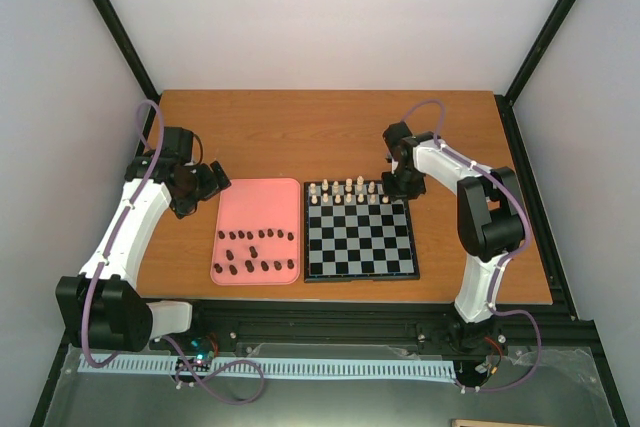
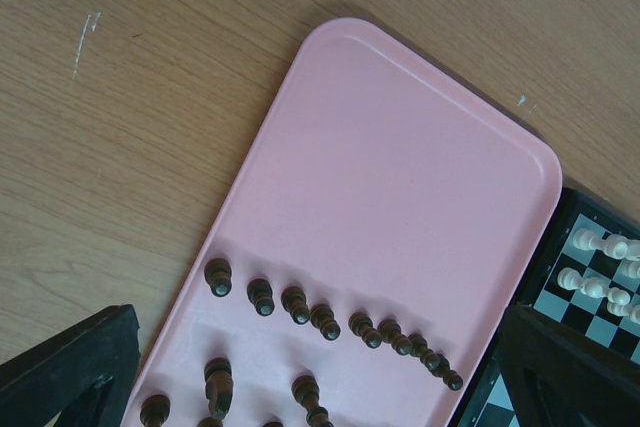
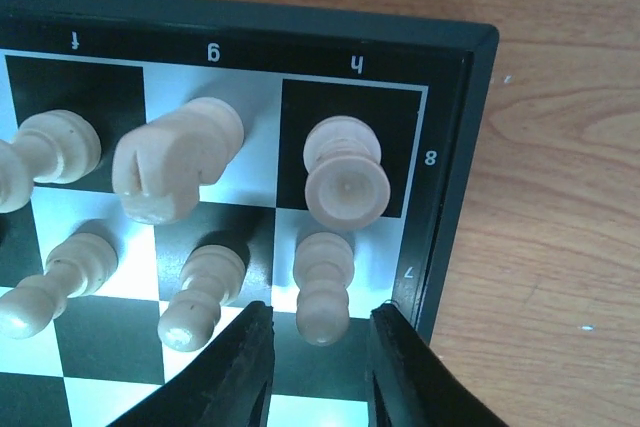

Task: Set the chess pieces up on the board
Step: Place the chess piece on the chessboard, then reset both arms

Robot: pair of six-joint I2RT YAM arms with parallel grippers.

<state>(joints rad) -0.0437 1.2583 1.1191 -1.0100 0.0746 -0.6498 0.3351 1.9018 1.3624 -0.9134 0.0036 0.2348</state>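
The board [image 1: 360, 247] lies at table centre; cream pieces [image 1: 348, 190] stand in its two far rows. The dark brown pieces [image 1: 264, 235] stand in two rows on the pink tray [image 1: 257, 202], with two more between them. My right gripper [image 3: 318, 347] is open over the board's far right corner [image 3: 450, 47], its fingers either side of a cream pawn [image 3: 323, 292] with a gap on each side. A cream rook [image 3: 345, 172] and a knight [image 3: 175, 162] stand beyond it. My left gripper [image 2: 320, 387] is open and empty above the table by the tray's far left corner.
The pink tray [image 2: 400, 177] lies right beside the board's left edge [image 2: 553, 297]. Bare wooden table [image 1: 330, 127] stretches behind both. Black frame posts and white walls stand at the table's sides. A metal rail runs along the near edge.
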